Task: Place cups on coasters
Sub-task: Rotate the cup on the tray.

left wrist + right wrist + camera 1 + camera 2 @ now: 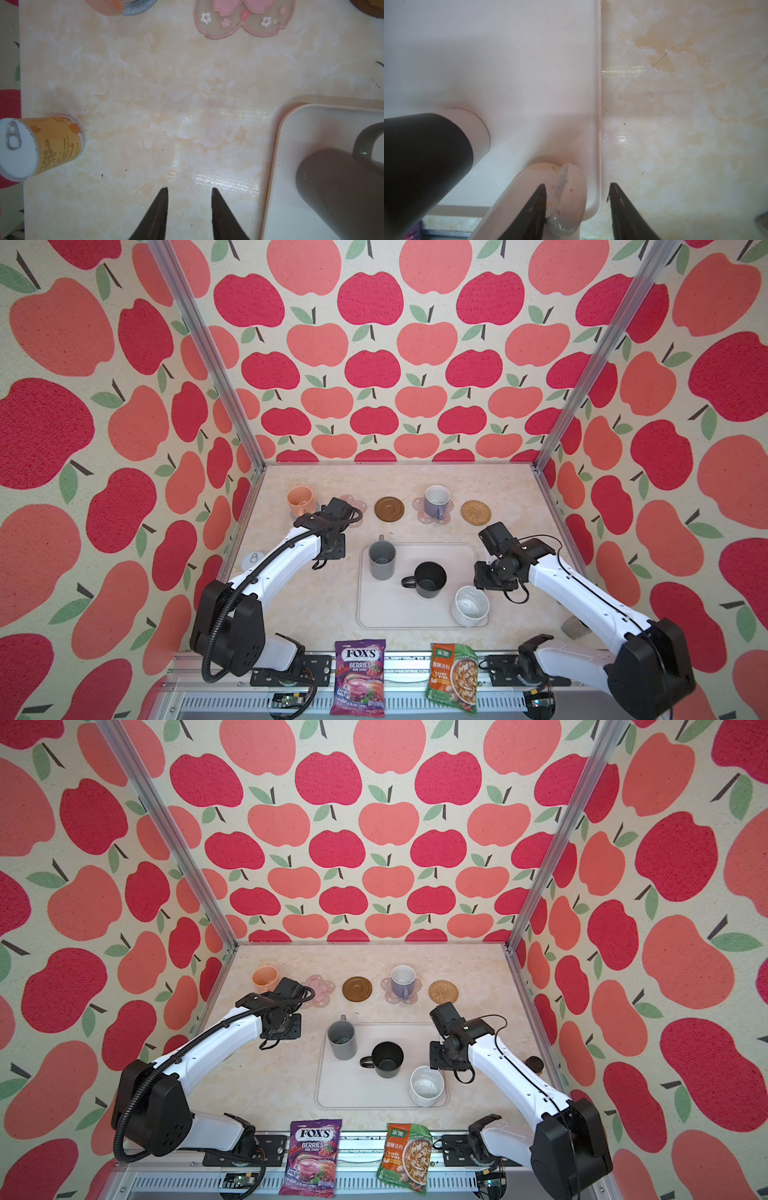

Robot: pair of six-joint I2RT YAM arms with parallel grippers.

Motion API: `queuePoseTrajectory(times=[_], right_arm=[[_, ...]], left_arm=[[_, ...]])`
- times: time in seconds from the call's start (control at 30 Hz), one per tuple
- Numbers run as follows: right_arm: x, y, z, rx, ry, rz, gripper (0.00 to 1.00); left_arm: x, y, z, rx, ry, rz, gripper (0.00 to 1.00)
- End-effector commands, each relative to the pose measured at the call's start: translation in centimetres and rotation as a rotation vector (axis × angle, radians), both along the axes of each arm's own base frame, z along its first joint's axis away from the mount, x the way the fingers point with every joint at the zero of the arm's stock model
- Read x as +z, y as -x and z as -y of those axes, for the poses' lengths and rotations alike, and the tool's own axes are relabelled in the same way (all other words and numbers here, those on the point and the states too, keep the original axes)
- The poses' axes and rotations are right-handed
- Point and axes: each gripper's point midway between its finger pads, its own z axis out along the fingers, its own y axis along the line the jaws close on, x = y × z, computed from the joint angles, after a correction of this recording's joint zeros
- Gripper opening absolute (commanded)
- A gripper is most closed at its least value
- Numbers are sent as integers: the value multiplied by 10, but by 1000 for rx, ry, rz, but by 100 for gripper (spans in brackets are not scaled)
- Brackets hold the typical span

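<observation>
The left pincer (189, 188) hangs over bare table (145, 93). Its jaws are partly apart with nothing between them. The tray (291, 166) lies on one side of it and a pull-tab can (41, 145) at the table's left edge on the other.

The right pincer (577, 184) is also partly open and grips nothing. It sits over the tray's right rim. In the right wrist view the handle of the speckled white mug (566, 187) lies in the gap between its fingers, and I cannot tell whether a finger touches the mug.

Five coasters stand in a row toward the table's far edge. From the left:
- The peach-orange mug (300, 499) stands on the blue-grey woven coaster (138, 7).
- A pink flower coaster (243, 18) is bare.
- The brown round coaster (389, 509) is bare.
- The lavender mug (436, 502) stands on the second pink flower coaster (417, 506).
- The rattan coaster (476, 512) is bare.

Three mugs are upright on the tray, which lies toward the table's near edge:
- The tall grey mug (382, 560) is in the tray's far left corner.
- The black mug (429, 578) is near the middle.
- The speckled white mug is in the near right corner.

A Fox's candy bag (359, 676) and a seasoning packet (453, 678) lie at the table's near edge.
</observation>
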Motion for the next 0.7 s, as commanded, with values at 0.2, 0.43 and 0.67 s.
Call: queuePoseTrajectory(times=[0.2, 0.43, 0.67], right_arm=[[-18, 26, -10, -138, -99, -140, 39], [-14, 20, -15, -182, -123, -135, 29], [-8, 9, -19, -203, -121, -123, 22]], left_arm=[[-1, -4, -2, -2, -30, 1, 37], [-6, -8, -2, -20, -47, -6, 37], [-10, -12, -2, -21, -31, -5, 37]])
